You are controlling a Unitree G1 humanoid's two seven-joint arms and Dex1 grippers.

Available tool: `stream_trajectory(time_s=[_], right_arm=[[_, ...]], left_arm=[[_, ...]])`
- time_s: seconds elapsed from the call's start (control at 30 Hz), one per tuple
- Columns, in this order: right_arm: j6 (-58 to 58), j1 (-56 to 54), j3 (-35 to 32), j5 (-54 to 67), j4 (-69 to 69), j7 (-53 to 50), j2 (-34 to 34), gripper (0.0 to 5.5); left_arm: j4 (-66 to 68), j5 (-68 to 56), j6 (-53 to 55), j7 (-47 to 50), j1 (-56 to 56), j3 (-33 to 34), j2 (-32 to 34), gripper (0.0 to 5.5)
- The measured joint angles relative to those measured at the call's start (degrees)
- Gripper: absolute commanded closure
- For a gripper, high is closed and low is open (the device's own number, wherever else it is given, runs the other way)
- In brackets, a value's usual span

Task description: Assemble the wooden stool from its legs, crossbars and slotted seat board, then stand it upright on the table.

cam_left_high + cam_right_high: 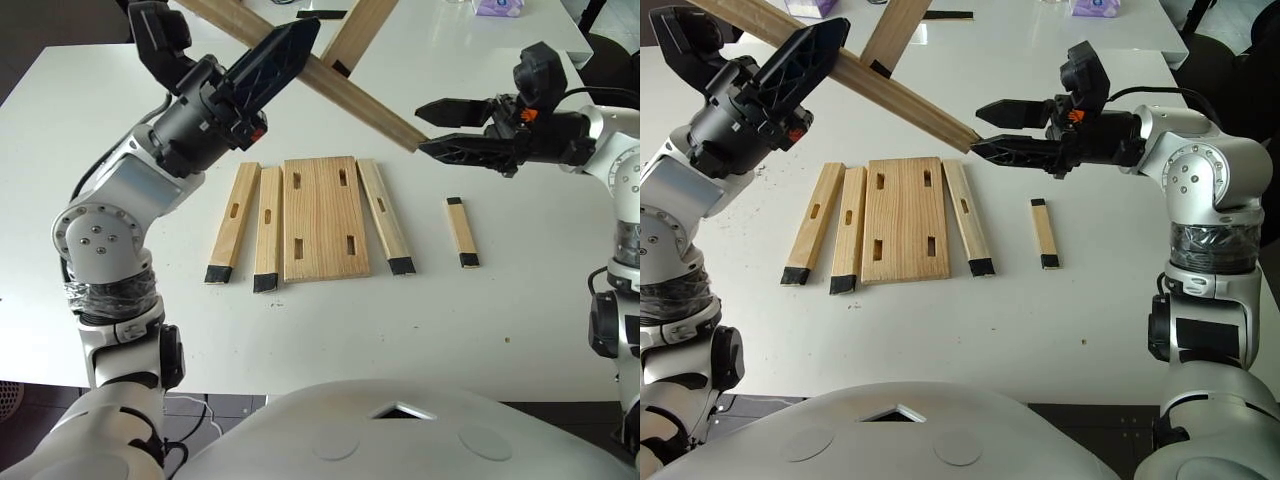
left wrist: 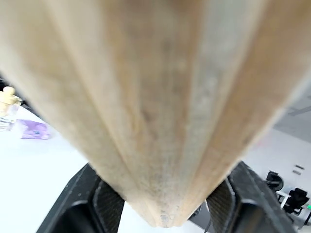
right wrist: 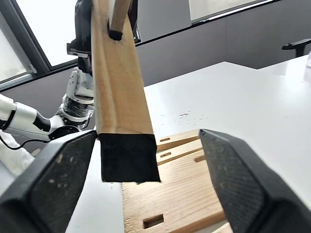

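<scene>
On the tabletop [image 1: 420,320] the slotted seat board [image 1: 322,217] lies flat, two legs [image 1: 250,225] just left of it, one leg [image 1: 385,229] just right, and a short crossbar [image 1: 462,231] farther right. Beyond, the left pincer [image 1: 300,45] grasps a raised leg [image 1: 360,100] joined to another piece [image 1: 358,30]. The right pincer [image 1: 422,128] is released, its fingers either side of that leg's black tip.

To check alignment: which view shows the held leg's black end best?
Right wrist view: the black end faces the camera, framed by the open right end effector. Eye views show it sideways; left wrist view, the leg shaft.
</scene>
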Motion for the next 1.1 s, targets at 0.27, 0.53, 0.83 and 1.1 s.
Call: stream_trajectory(time_s=[0.27,0.53,0.83,1.1], right_arm=[[-7.0,5.1,-4.7,-5.8,-0.3,-20.2,8.7,1.63],[-10.9,11.9,-10.8,-11.2,-1.2,-43.7,18.6,1.63],[-12.8,8.9,-9.6,-13.6,5.0,-44.3,19.7,1.63],[-12.8,10.0,-10.3,-13.5,6.0,-42.5,18.3,1.63]], left_arm=[[-5.7,22.3,-4.7,-24.0,18.2,5.1,18.6,3.44],[-2.2,30.5,-11.6,-36.1,19.3,4.3,21.2,3.45],[2.4,38.2,-19.0,-39.5,17.7,-2.7,16.8,3.45],[0.9,38.5,-20.8,-40.1,21.5,-0.3,16.8,3.45]])
